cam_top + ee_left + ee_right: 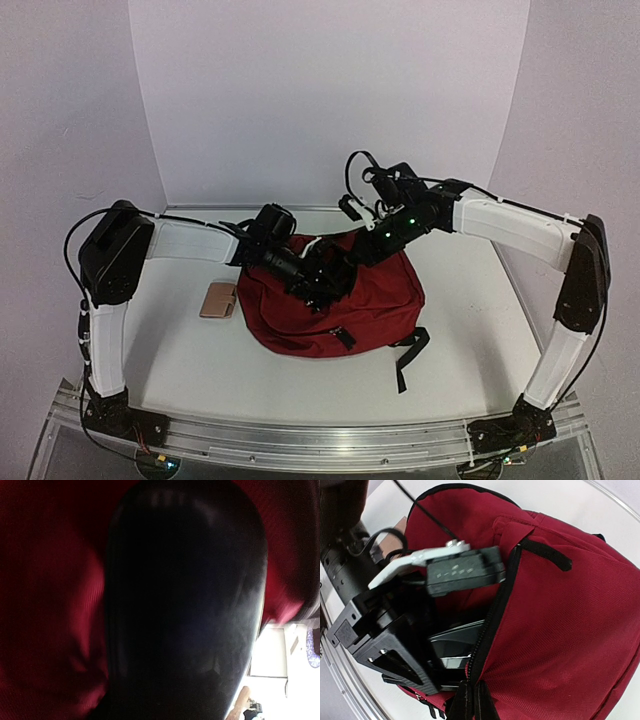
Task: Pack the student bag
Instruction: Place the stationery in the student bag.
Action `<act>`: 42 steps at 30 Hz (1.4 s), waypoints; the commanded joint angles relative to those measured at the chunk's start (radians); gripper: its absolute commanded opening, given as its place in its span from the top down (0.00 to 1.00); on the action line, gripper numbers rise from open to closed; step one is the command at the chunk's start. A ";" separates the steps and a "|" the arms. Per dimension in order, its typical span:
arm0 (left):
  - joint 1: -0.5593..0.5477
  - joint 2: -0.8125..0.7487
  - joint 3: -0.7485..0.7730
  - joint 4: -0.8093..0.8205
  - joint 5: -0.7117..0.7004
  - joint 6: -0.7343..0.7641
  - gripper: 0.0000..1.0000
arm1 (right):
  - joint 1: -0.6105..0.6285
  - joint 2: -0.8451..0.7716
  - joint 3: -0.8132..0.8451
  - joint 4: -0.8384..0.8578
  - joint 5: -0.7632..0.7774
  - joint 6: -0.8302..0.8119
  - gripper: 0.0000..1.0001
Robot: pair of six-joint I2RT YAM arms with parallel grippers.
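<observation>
Left wrist view is nearly blind: a smooth, dark rounded thing (185,605) fills the middle, out of focus, with blurred red cloth of the bag (50,605) around it. This hand's own fingers do not show there.

In the right wrist view the left gripper (440,645) is sunk into the bag (570,630) through its unzipped mouth. Something glossy and black sits at its tip, but I cannot tell whether the fingers are spread or pinching it.

The right gripper (470,702) is cut off by the bottom edge of that view. Its fingers are pressed together just where the black zipper (495,615) ends. Whether cloth is caught between them is hard to make out.

From the top external view, both grippers meet above the bag's middle and far part, so the left gripper (315,285) and right gripper (350,258) merge into one black mass and the mouth is hidden.

The bag (370,310) lies flat on the table (200,380), midway between the two arms. Its long axis runs roughly left to right. The mouth is on its far-left side, and a black strap (408,358) trails off its near-right corner.

A small tan flat thing (218,300) lies just left of the bag. What it is I cannot tell.
</observation>
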 commanded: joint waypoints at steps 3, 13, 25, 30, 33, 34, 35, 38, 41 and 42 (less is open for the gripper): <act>-0.005 0.001 0.133 0.116 -0.039 -0.037 1.00 | 0.006 -0.050 -0.002 -0.004 -0.062 0.001 1.00; -0.012 0.056 0.072 0.400 -0.348 -0.266 0.78 | 0.005 -0.023 0.032 -0.002 -0.038 0.060 1.00; -0.029 -0.048 -0.025 0.232 -0.521 -0.233 0.30 | -0.023 0.000 0.043 -0.004 -0.042 0.079 1.00; -0.029 -0.092 -0.046 0.104 -0.585 -0.225 0.29 | -0.025 0.001 0.045 -0.004 -0.045 0.078 1.00; -0.029 -0.106 -0.055 0.055 -0.608 -0.222 0.29 | -0.025 0.001 0.045 -0.004 -0.048 0.077 1.00; -0.030 -0.110 -0.055 0.040 -0.611 -0.218 0.29 | -0.025 0.002 0.045 -0.003 -0.049 0.078 1.00; -0.031 -0.115 -0.054 0.022 -0.617 -0.213 0.30 | -0.025 0.002 0.045 -0.004 -0.050 0.078 1.00; -0.030 -0.135 -0.063 -0.020 -0.637 -0.193 0.35 | -0.024 0.001 0.042 -0.004 -0.052 0.076 1.00; -0.030 -0.157 -0.079 -0.044 -0.636 -0.167 0.43 | -0.025 -0.001 0.041 -0.004 -0.053 0.075 1.00; -0.031 -0.162 -0.083 -0.048 -0.632 -0.159 0.46 | -0.025 0.000 0.040 -0.004 -0.054 0.075 1.00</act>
